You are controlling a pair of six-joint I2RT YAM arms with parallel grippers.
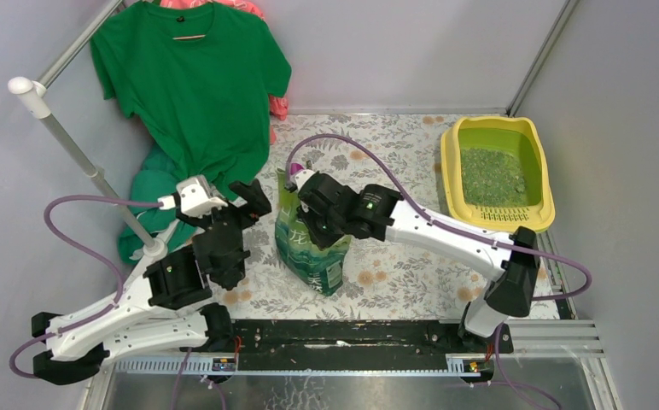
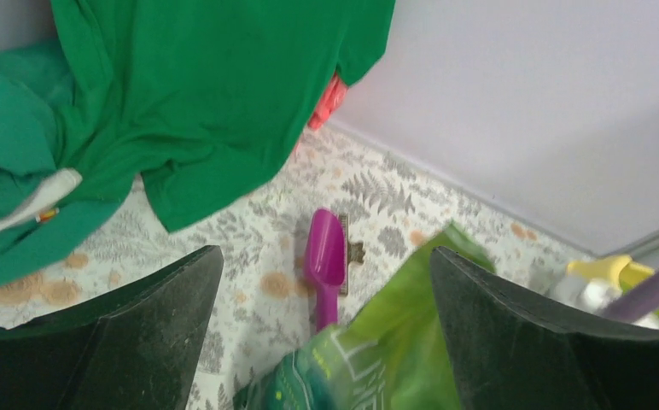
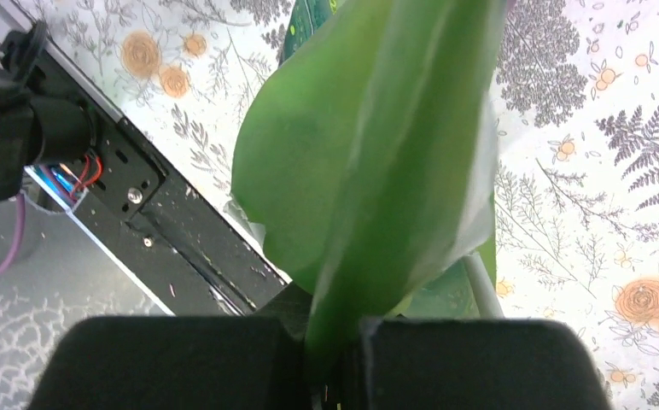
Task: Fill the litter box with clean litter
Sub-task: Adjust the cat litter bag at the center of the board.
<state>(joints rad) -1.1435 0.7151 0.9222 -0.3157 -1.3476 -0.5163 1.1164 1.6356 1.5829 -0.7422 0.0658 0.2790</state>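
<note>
At the far right corner of the floral-covered table [image 1: 394, 286] you have the yellow litter box [image 1: 448, 171]. The clean litter [image 1: 492, 175] lies inside it as green granules spread over part of the floor.

Near the table's middle the green litter bag [image 1: 309, 252] stands upright. Your right gripper [image 3: 330, 346] is pressed together on the bag's top fold; the right wrist view shows green film pinched between the two black pads [image 3: 181, 359].

Your left gripper [image 2: 326, 333] sits just left of the bag with its fingers spread wide, gripping nothing. The bag's upper edge shows low in the gap.

Beyond the bag a purple scoop [image 2: 324, 252] lies flat on the cloth, toward the far edge. A green T-shirt [image 1: 194, 85] hangs over the far left corner, with more green cloth heaped below it.
</note>
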